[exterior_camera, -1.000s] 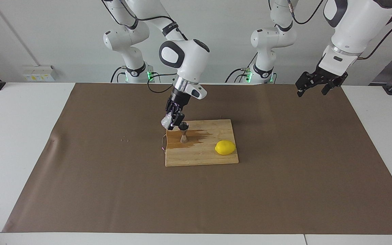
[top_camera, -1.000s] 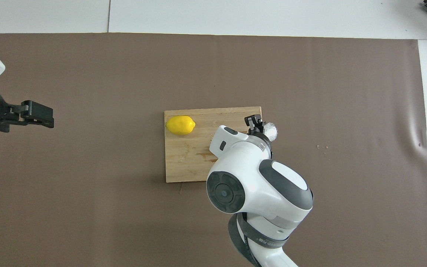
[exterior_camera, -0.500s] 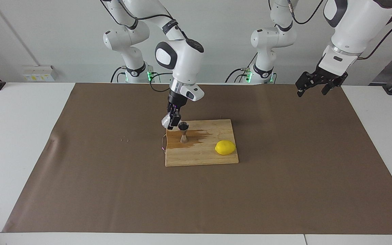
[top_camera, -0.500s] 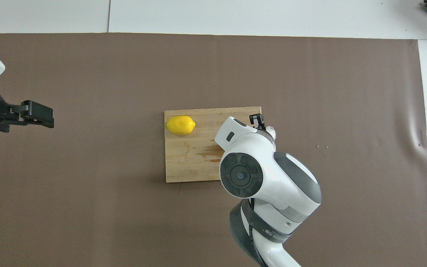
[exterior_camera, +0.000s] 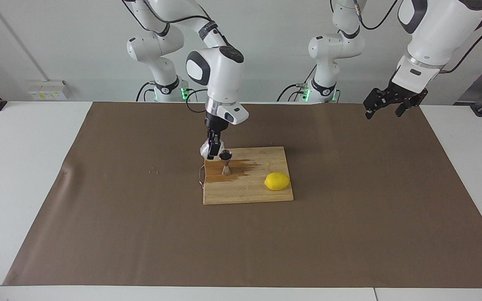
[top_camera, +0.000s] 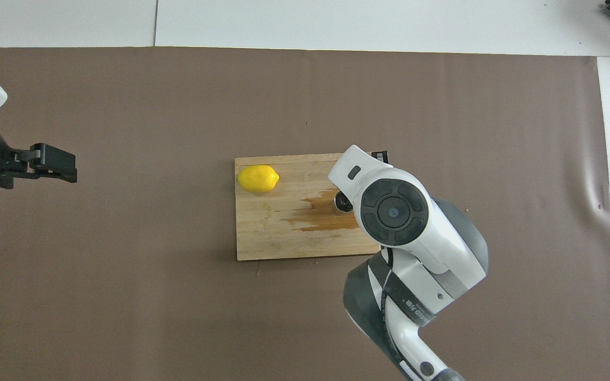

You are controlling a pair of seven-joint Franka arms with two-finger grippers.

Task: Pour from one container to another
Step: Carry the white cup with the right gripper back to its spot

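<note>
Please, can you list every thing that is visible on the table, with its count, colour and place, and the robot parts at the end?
glass cup: one, clear, held by the right gripper beside the jigger's mouth.
jigger: one, silvery, upright on the cutting board, at the right arm's end.
lemon: one, yellow, on the board, at the left arm's end.
cutting board: one, light wood with a dark wet stain, mid-table.
table cover: one, brown.
right gripper: black, shut on the glass cup.
left gripper: black, open, waiting raised over the cover's side edge.
</note>
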